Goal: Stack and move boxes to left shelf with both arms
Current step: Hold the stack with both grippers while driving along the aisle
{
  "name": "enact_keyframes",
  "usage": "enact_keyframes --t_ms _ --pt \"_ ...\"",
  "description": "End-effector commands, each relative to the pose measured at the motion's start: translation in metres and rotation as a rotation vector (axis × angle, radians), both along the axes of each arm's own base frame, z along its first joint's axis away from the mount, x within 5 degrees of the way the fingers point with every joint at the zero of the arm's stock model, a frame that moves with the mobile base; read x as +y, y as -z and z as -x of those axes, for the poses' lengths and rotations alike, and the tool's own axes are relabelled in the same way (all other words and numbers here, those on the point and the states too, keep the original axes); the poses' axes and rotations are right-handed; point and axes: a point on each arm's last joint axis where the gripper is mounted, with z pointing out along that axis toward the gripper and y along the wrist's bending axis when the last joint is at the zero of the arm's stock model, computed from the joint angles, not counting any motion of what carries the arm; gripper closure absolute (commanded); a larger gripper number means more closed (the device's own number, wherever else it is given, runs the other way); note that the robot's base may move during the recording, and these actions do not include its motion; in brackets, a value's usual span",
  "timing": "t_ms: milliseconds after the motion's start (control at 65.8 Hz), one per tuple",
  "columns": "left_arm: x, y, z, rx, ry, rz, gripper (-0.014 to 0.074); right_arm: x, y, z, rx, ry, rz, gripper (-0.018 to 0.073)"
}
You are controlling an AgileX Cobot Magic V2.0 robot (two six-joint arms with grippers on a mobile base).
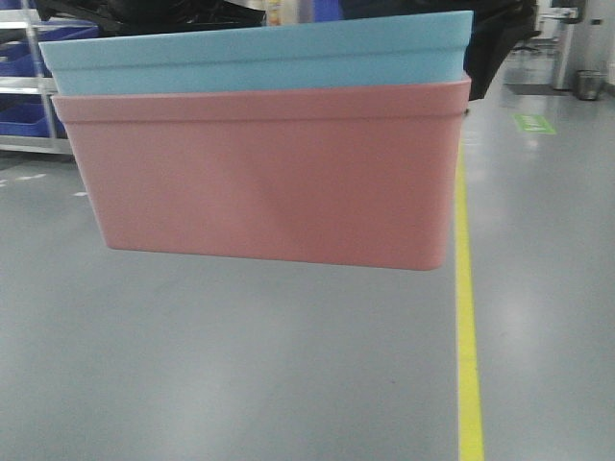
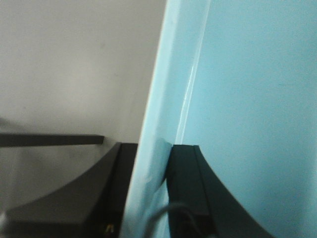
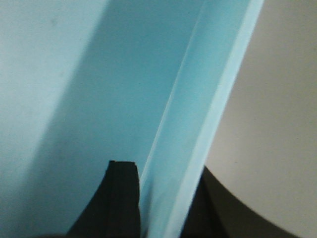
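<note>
Left of the yellow floor line (image 1: pixel 468 336), a salmon pink bin (image 1: pixel 269 182) hangs in the air above the grey floor (image 1: pixel 240 365). A light blue bin (image 1: pixel 259 58) is nested inside it, with only its upper band showing above the pink rim. The left gripper (image 2: pixel 151 156) clamps the light blue bin's wall, one black finger on each face. The right gripper (image 3: pixel 166 171) pinches that bin's wall the same way. Farther left of the line, behind the bins, a metal rack (image 1: pixel 38 91) holds dark blue bins (image 1: pixel 21 117).
</note>
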Motion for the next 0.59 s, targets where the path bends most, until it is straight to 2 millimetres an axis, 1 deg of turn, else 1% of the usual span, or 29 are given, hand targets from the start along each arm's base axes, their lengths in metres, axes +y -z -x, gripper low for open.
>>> enact_keyframes --t_ms 0,578 --pt "-0.0287 -0.0448 0.0182 -0.133 0.072 0.271 0.0599 0.0213 -0.0371 0.0044 -0.174 -0.068 -0.236 0.0503" --pt "-0.0287 -0.0448 0.0182 -0.133 0.072 0.271 0.0599 0.0213 -0.0371 0.0044 -0.174 -0.068 -0.236 0.0503"
